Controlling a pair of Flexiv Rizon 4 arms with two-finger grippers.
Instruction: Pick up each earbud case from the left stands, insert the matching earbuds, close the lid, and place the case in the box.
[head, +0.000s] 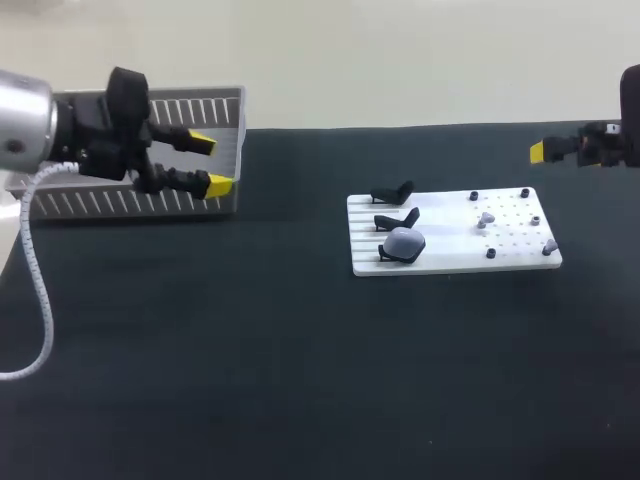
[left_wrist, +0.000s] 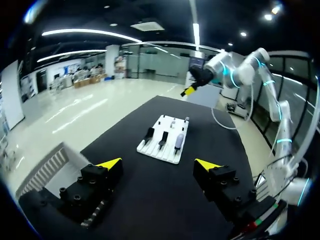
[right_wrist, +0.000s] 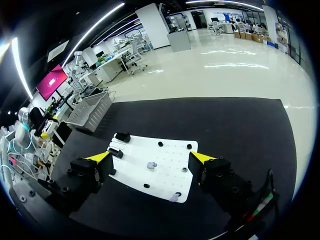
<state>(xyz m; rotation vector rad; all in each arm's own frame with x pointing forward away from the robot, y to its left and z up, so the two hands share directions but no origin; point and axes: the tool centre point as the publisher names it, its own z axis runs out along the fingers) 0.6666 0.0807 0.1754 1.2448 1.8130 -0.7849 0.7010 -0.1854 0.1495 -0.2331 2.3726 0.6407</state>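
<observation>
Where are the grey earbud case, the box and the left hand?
grey earbud case (head: 405, 243): head view, on its rounded top.
box (head: 110, 203): head view, on its slotted near wall.
left hand (head: 210, 164): head view, midway between its yellow tips.

no readable text, labels, numbers or signs anywhere

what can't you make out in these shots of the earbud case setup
- Inside of the box: in the head view the left arm and left pincer cover it; the left wrist view shows only a wall.
- Right pincer: cut off by the head view's edge, only one yellow tip shows there.
- Earbuds: too small in every view to match to the case.
- Case lid: too small to tell open or closed.
</observation>
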